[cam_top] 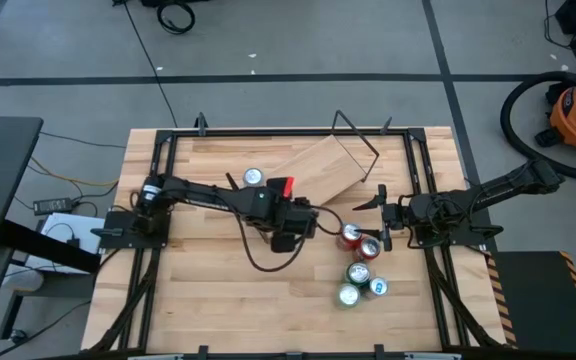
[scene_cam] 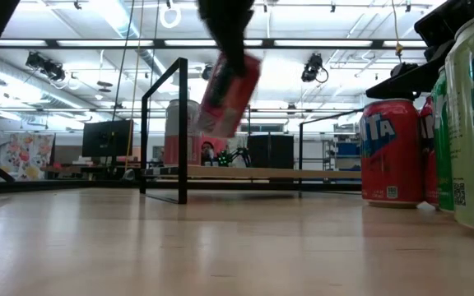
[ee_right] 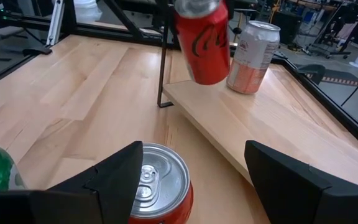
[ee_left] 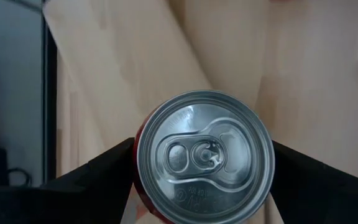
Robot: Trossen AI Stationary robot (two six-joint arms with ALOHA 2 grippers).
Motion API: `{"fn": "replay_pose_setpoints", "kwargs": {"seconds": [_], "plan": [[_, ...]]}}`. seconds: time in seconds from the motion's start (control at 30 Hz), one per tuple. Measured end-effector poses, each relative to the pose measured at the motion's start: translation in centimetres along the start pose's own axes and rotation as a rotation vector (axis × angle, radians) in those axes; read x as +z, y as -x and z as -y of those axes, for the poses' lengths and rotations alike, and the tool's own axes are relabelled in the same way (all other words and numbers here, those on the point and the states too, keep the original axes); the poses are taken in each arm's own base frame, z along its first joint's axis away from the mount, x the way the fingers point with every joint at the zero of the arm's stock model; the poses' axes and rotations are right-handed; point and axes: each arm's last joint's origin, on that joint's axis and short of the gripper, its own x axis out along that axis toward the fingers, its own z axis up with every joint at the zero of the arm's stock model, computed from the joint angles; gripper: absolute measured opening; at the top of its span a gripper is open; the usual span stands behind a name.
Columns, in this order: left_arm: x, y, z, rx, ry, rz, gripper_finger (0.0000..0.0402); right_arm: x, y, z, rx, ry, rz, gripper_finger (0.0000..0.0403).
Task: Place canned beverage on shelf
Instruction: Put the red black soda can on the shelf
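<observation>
A red can (ee_right: 202,45) hangs tilted in the air over the near end of the shelf (ee_right: 260,124), a light-wood plank with black rod frames lying askew at the table's far middle (cam_top: 328,165). My left gripper (cam_top: 286,190) is shut on this can. A pale can (ee_right: 253,56) stands upright on the same end of the plank. My right gripper (cam_top: 376,218) waits open at the table's right. A standing red can's top (ee_right: 157,186) shows just below and between its fingers, which do not close on it. My left gripper pinches the red can's side wall just below the top rim (ee_left: 140,186), one finger (ee_left: 98,171) on each side. The fingers come from above, slanting down, and the lid (ee_left: 204,155) faces the wrist. The can hangs tilted below them (scene_cam: 229,94), clear of shelf and table.
Several more cans, red and green (cam_top: 360,265), stand grouped at the right near my right gripper; they loom close in the low view (scene_cam: 389,152). The shelf's rod frame (scene_cam: 179,131) stands upright at its end. Bare tabletop lies at the near left (cam_top: 208,300).
</observation>
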Motion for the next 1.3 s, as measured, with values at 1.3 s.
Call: {"fn": "replay_pose_setpoints", "kwargs": {"seconds": [1.3], "plan": [[-7.1,0.4,-2.2,-0.210,0.279,0.379,0.0318,0.1,0.0,0.0,0.000,0.004,0.014,0.0292]]}}
